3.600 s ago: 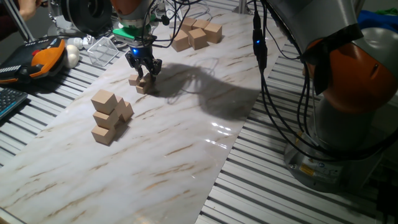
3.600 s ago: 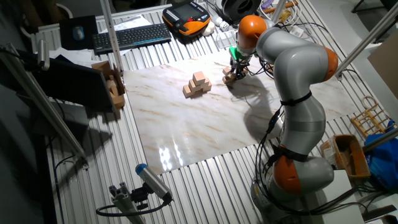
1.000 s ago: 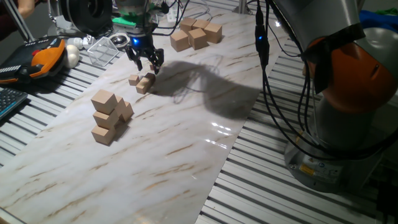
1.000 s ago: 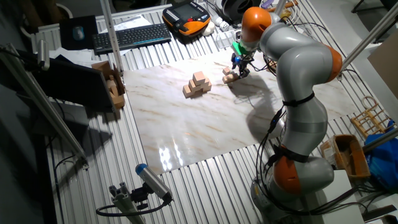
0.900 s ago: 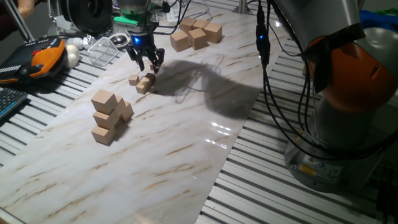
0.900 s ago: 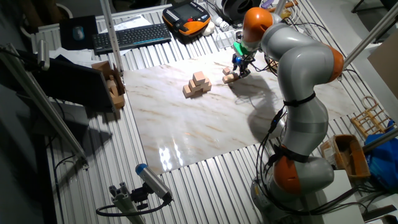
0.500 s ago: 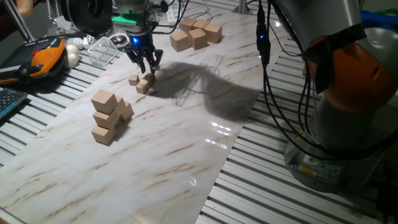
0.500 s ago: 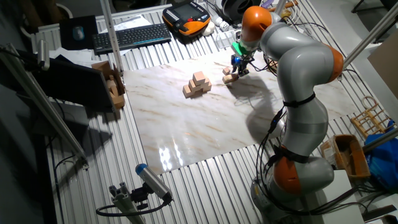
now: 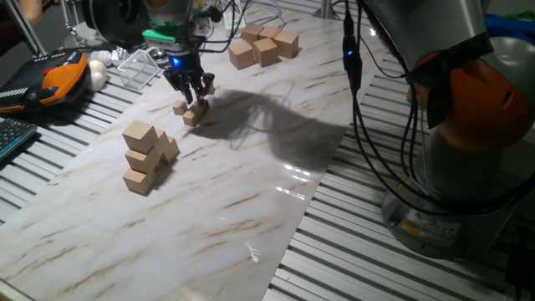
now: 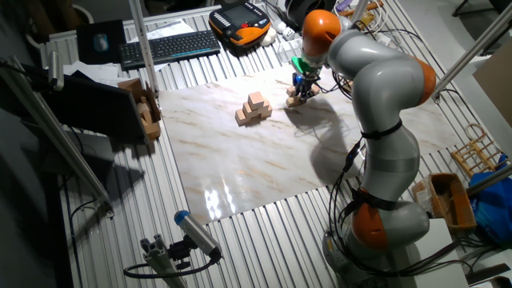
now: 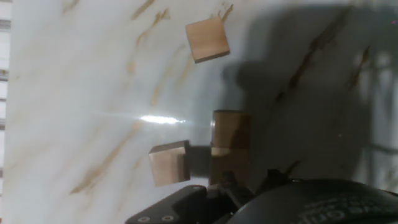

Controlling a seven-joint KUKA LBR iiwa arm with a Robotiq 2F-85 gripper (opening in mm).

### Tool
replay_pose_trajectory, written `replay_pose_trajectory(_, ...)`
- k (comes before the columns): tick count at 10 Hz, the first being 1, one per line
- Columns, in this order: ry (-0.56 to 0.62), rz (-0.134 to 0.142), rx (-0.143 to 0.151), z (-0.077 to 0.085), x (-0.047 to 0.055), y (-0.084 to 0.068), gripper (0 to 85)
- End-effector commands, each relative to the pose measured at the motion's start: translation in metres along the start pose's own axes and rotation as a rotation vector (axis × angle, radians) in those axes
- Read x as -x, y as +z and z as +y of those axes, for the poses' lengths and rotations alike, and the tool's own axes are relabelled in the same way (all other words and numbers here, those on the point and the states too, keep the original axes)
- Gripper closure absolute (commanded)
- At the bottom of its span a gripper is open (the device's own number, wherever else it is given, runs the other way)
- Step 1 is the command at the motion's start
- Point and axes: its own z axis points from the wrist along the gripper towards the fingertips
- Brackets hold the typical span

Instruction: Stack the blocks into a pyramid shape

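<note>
Tiny tan blocks lie near the board's far left. In one fixed view one block (image 9: pixel 180 108) sits alone and a small cluster (image 9: pixel 193 116) lies just right of it. My gripper (image 9: pixel 191 97) hangs just above them, fingers nearly shut and nothing between them. In the hand view I see one block (image 11: pixel 169 163), a two-block pile (image 11: pixel 230 132) beside it, and another block (image 11: pixel 207 38) farther off; the fingertips are hidden. The other fixed view shows the gripper (image 10: pixel 300 86) over the blocks (image 10: pixel 294 100).
A pile of medium tan cubes (image 9: pixel 146 155) stands left of the board's centre, also in the other fixed view (image 10: pixel 254 109). Large tan cubes (image 9: pixel 263 43) sit at the far end. A wire tray (image 9: pixel 138 67) and an orange pendant (image 9: pixel 58 75) lie off the board's left.
My gripper has moved up a little and slightly sideways, staying just over the tiny blocks. The blocks have not moved.
</note>
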Motion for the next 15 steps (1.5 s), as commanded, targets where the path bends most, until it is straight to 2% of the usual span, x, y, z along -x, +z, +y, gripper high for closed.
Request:
replay_pose_trajectory(1, 0.016, -0.010, 0.019, 0.001, 0.000, 0.001, 17.0)
replay_pose_trajectory(2, 0.021, -0.017, 0.019, 0.001, 0.000, 0.002, 0.0)
replay_pose_trajectory(6, 0.036, -0.025, 0.024, 0.006, 0.003, 0.014, 0.0)
replay_pose_trajectory(13, 0.024, -0.012, 0.016, 0.001, 0.006, 0.022, 0.0)
replay_pose_trajectory(14, 0.024, -0.015, 0.013, 0.000, 0.007, 0.022, 17.0)
replay_pose_trajectory(15, 0.024, -0.015, 0.010, 0.000, 0.006, 0.022, 17.0)
